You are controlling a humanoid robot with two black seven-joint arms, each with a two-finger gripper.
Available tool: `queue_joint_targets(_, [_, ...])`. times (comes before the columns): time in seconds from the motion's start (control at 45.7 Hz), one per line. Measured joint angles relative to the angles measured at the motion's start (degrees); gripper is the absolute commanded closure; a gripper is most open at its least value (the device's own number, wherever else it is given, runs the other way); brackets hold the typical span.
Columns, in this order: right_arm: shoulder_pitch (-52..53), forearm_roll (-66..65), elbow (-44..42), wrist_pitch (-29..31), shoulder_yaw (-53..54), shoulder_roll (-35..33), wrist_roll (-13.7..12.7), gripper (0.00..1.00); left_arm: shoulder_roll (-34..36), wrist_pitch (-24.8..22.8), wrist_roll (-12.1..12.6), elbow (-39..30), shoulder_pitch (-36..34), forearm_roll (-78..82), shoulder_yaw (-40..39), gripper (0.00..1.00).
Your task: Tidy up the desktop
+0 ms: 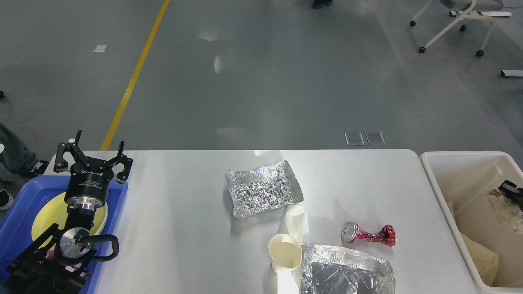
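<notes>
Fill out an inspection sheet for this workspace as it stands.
Surface: desktop, glossy white, litter on its right half.
Job's things: crumpled foil tray; second foil tray at the near edge; paper cup standing upright; crushed red can.
Clutter: blue tray with yellow plate, left; cream-white bin holding waste, right.
End effectors: left end effector open, above the blue tray; right one closed, in the cream-white bin.
Cables: black cable on the left arm.
Surroundings: grey floor, yellow line, wheeled chair.
</notes>
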Motion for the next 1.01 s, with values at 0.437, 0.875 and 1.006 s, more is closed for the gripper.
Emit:
queue_joint_targets(0.437, [-20.05,0.12,-23.53,-10.33,11.56,16.34,-0.18,1.0,0.0,0.0,0.0,0.0,-0.08,0.0,-0.02,0.03])
queue_joint_targets(0.875, [-21.51,0.13,-23.74,-11.49,11.7,17.05,-0.19,1.0,0.0,0.0,0.0,0.0,-0.05,0.0,-0.02,0.03])
queue_joint_targets(1.006, [-21.79,0.09,-23.56,-11.45,11.33,17.09,-0.18,0.18,0.0,0.0,0.0,0.0,-0.05,0.0,-0.02,0.03])
